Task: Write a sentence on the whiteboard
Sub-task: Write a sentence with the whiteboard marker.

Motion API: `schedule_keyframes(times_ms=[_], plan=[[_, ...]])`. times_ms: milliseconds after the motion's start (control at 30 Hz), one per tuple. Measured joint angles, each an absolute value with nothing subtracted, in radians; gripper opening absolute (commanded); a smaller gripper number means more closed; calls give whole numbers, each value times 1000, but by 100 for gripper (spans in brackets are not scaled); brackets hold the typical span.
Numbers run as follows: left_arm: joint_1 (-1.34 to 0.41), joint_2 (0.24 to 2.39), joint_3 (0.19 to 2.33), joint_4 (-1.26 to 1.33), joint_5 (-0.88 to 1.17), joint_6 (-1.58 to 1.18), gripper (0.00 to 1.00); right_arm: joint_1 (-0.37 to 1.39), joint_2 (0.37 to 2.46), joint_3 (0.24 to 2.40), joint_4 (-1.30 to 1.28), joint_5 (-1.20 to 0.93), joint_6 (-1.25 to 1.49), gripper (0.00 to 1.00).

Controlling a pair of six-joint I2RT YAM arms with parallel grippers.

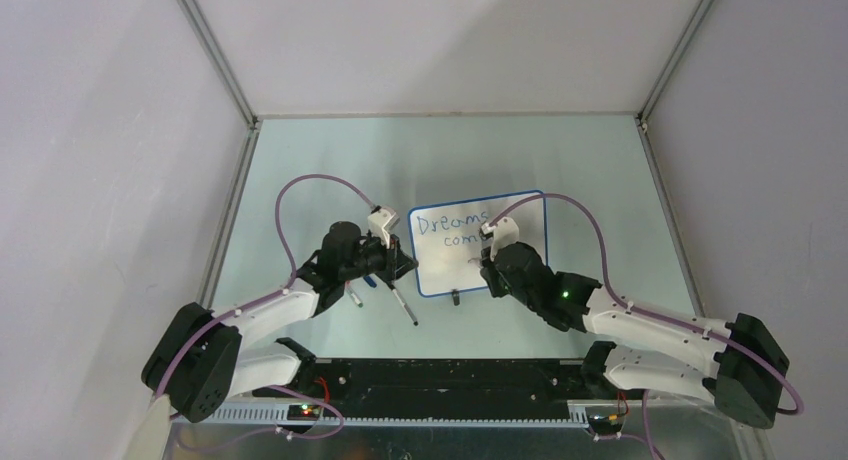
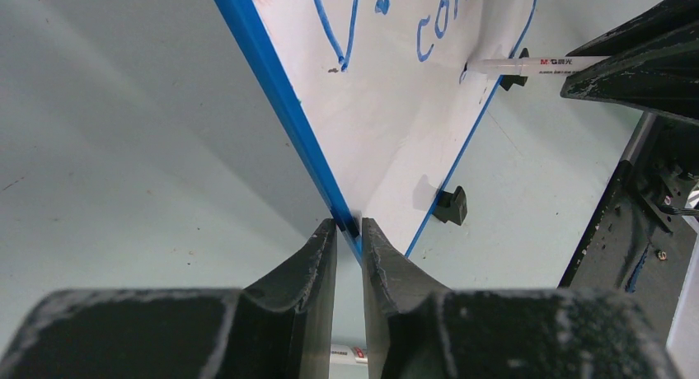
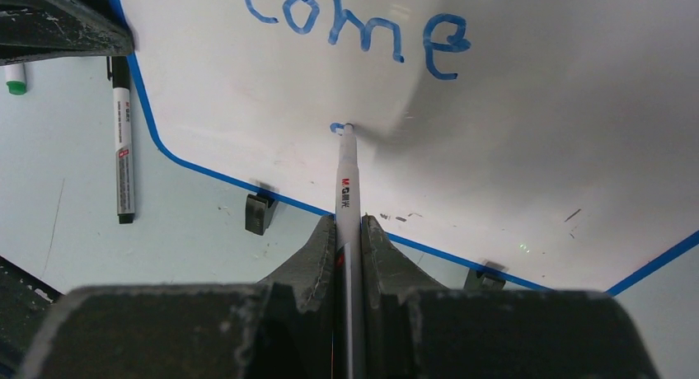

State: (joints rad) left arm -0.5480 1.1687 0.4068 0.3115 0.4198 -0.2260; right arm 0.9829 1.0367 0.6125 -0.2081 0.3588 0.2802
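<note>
The whiteboard [image 1: 480,242] stands propped up mid-table, white with a thin blue rim. The sentence [image 1: 455,226] reads "Dreams" and "come" in blue; in the right wrist view "come" [image 3: 354,21] sits above a small fresh blue mark. My left gripper [image 1: 397,260] is shut on the whiteboard's left blue edge [image 2: 280,99], fingertips either side of the rim [image 2: 349,228]. My right gripper [image 1: 487,263] is shut on a white marker [image 3: 347,189] whose tip touches the board below "come". The marker also shows in the left wrist view [image 2: 536,64].
Two loose markers lie on the table left of the board, one black-and-white [image 1: 403,306] and a shorter one [image 1: 355,299]. The black-and-white one [image 3: 123,148] shows beside a green-capped one [image 3: 15,76] in the right wrist view. Black clip feet [image 3: 259,212] sit on the board's near edge. Enclosure walls surround the table.
</note>
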Motion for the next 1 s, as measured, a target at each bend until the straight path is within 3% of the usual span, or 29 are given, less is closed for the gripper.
schedule_keyframes(times_ms=[1000], plan=[[-548, 1169, 407, 311, 420, -226, 23, 944, 977, 621, -203, 305, 272, 0]])
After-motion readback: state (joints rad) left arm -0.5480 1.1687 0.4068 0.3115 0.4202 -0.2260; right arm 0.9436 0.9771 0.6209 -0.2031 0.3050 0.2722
